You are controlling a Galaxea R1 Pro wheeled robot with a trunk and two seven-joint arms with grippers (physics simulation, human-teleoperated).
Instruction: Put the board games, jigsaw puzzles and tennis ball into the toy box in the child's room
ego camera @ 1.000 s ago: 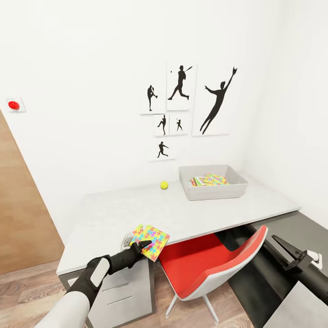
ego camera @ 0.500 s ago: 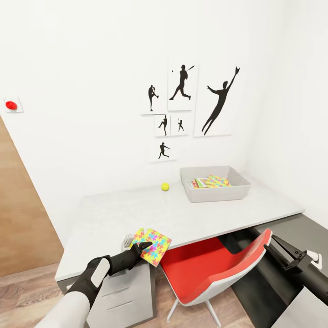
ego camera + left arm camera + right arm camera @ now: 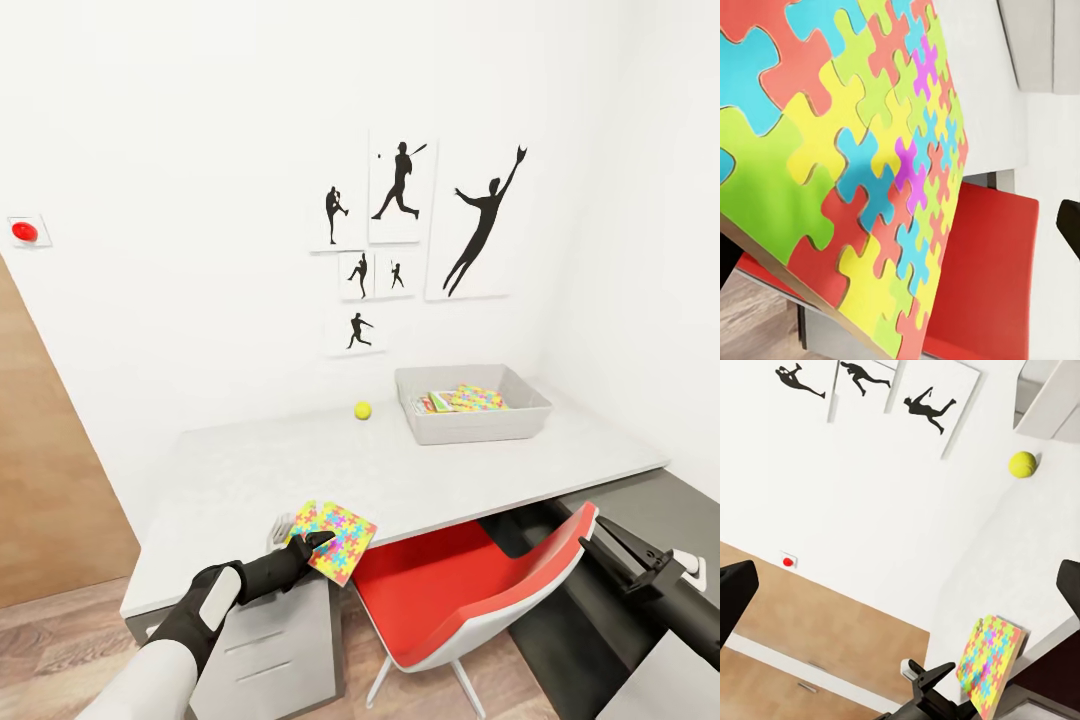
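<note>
My left gripper (image 3: 308,545) is open at a jigsaw puzzle (image 3: 336,532), a thin panel jutting over the front edge of the pale grey table (image 3: 300,460). Up close, the puzzle (image 3: 870,172) shows its yellow, pink, blue and green pieces. The tennis ball (image 3: 362,409) rests near the wall on the table. To its right stands the toy box (image 3: 470,424), holding another puzzle panel and a printed box (image 3: 460,398). My right gripper (image 3: 625,548) hangs open at the lower right, beside the chair. Its wrist view shows the ball (image 3: 1022,464) and the puzzle (image 3: 991,664).
A red chair (image 3: 460,590) is tucked under the table's front edge, between my arms. A grey drawer unit (image 3: 270,640) stands below my left gripper. The dark grey desk top (image 3: 680,500) joins on the right. A wooden panel (image 3: 50,480) lines the left wall.
The whole picture shifted slightly a second ago, so the camera moved. Over the last half second nothing moved. My left gripper is still open at the puzzle.
</note>
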